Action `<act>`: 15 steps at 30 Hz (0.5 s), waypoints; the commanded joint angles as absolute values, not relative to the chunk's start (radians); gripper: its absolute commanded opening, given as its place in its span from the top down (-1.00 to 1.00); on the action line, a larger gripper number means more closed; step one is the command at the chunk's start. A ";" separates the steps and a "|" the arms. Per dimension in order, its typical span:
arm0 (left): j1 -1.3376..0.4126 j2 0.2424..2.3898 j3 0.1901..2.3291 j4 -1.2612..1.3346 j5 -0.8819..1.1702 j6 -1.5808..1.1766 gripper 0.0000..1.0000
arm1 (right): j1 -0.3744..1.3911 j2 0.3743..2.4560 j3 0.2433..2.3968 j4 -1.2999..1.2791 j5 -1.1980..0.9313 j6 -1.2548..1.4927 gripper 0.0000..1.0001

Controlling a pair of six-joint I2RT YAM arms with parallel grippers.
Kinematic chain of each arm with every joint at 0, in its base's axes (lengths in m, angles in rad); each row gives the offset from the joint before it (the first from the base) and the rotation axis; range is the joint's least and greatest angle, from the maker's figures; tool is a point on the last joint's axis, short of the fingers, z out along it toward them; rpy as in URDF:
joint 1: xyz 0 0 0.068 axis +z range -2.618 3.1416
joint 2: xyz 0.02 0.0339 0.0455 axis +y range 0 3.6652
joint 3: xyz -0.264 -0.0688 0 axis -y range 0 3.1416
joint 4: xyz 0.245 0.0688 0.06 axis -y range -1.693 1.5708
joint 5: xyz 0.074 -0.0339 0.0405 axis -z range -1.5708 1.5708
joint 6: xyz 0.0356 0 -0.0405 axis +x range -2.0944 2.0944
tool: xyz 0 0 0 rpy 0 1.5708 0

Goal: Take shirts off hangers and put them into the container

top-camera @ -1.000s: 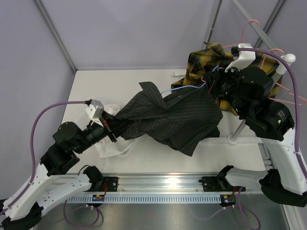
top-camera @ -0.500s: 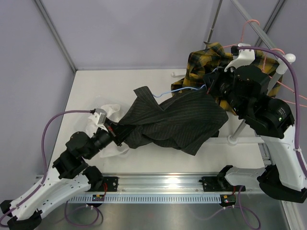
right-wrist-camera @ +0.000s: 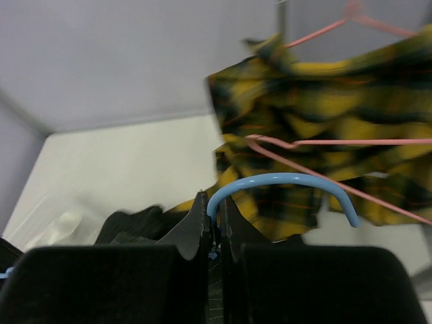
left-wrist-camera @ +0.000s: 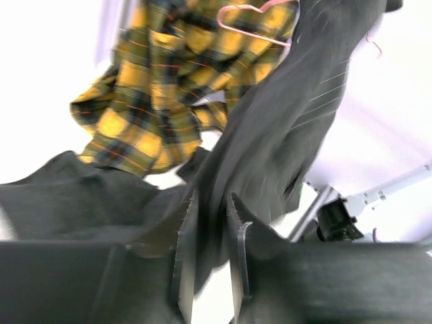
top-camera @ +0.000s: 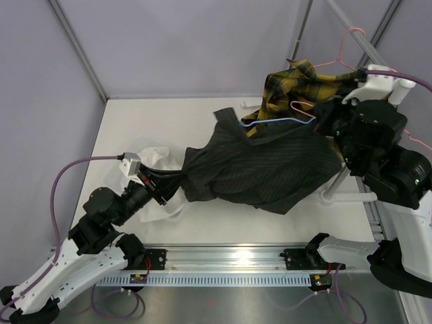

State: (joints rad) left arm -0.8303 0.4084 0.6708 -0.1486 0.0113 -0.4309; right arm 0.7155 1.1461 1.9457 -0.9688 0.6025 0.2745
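Black pinstriped shirt [top-camera: 263, 169] between parted left end effector [left-wrist-camera: 210, 200]; right end effector [right-wrist-camera: 212, 200] clenched on blue hanger [right-wrist-camera: 283, 179].

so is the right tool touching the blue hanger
Touching. The right wrist view shows the right tool pinched shut on the blue hanger wire, at the base of its hook.

Soft, even light fills the top view. The black shirt [top-camera: 270, 169] casts only a faint shadow on the white table [top-camera: 135, 128], and glare streaks the metal rail [top-camera: 243, 254] below that shirt. The left wrist view is motion-smeared, with blown-out white around the shirt. The right wrist view is dimmer, its plaid shirt [right-wrist-camera: 324, 135] soft.
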 commanded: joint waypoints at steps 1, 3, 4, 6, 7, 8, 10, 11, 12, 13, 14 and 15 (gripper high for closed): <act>-0.808 0.390 0.762 -0.241 -0.027 -0.387 0.46 | 0.663 1.020 1.942 -0.842 0.965 0.201 1.00; -0.810 0.434 0.784 -0.241 -0.006 -0.387 0.35 | 0.663 1.011 1.927 -0.839 0.940 0.221 1.00; -0.810 0.452 0.794 -0.238 0.029 -0.388 0.21 | 0.661 0.996 1.908 -0.831 0.922 0.224 1.00; -0.810 0.508 0.804 -0.210 0.041 -0.391 -0.02 | 0.663 0.989 1.901 -0.824 0.887 0.232 1.00; -0.810 0.527 0.810 -0.196 0.060 -0.393 -0.11 | 0.663 0.991 1.902 -0.825 0.874 0.230 1.00; -0.810 0.547 0.830 -0.177 0.078 -0.384 -0.25 | 0.661 0.992 1.902 -0.827 0.839 0.227 1.00; -0.810 0.630 0.866 -0.131 0.148 -0.367 -0.33 | 0.663 0.999 1.901 -0.830 0.793 0.218 1.00; -0.810 0.665 0.917 -0.120 0.179 -0.341 -0.35 | 0.661 1.000 1.901 -0.833 0.763 0.216 1.00; -0.810 0.701 0.949 -0.114 0.208 -0.331 -0.39 | 0.661 1.002 1.901 -0.844 0.747 0.215 1.00; -0.808 0.778 0.984 -0.115 0.271 -0.321 -0.43 | 0.661 1.003 1.901 -0.847 0.723 0.207 1.00; -0.808 0.814 1.020 -0.117 0.303 -0.286 -0.43 | 0.663 1.002 1.890 -0.851 0.695 0.201 1.00; -0.808 0.848 1.091 -0.121 0.336 -0.270 -0.44 | 0.663 0.997 1.884 -0.853 0.686 0.201 1.00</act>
State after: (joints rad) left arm -0.8116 0.7734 0.9497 -0.2016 0.1749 -0.3439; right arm 0.6651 0.9821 1.8973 -0.8970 0.7616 0.2081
